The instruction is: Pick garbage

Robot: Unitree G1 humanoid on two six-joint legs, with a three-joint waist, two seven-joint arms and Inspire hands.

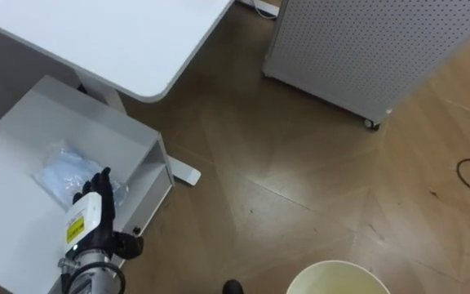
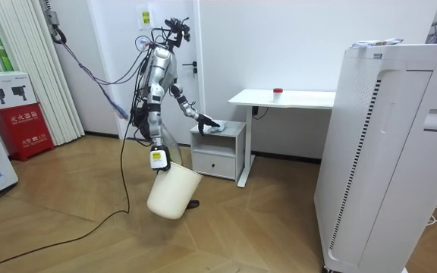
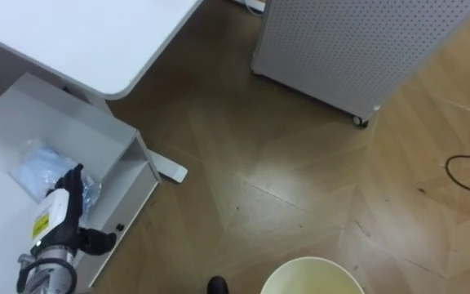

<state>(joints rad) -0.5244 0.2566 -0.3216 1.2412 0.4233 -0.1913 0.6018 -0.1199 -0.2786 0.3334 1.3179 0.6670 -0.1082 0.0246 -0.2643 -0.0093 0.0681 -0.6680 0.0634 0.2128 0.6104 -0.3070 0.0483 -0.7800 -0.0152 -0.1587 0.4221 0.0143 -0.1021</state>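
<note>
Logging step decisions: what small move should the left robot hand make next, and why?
Probably close the left robot hand on the crumpled plastic bag: it rests open over the bag on the white cabinet, and the right robot hand holds the waste bin ready.

- pale blue, see-through bag (image 1: pixel 65 170)
- black left hand (image 1: pixel 96 196) with a yellow label
- cream bin (image 1: pixel 337 276)
- white cabinet (image 1: pixel 23 135) and white surface (image 1: pixel 113 33)
- brown herringbone wood floor (image 1: pixel 300 180)
- pale grey panel (image 1: pixel 357 41), dotted with fine holes

One plastic bag (image 1: pixel 68 173), one bin (image 2: pixel 173 191), one cabinet (image 1: pixel 23 131), one desk (image 1: pixel 113 33)
</note>
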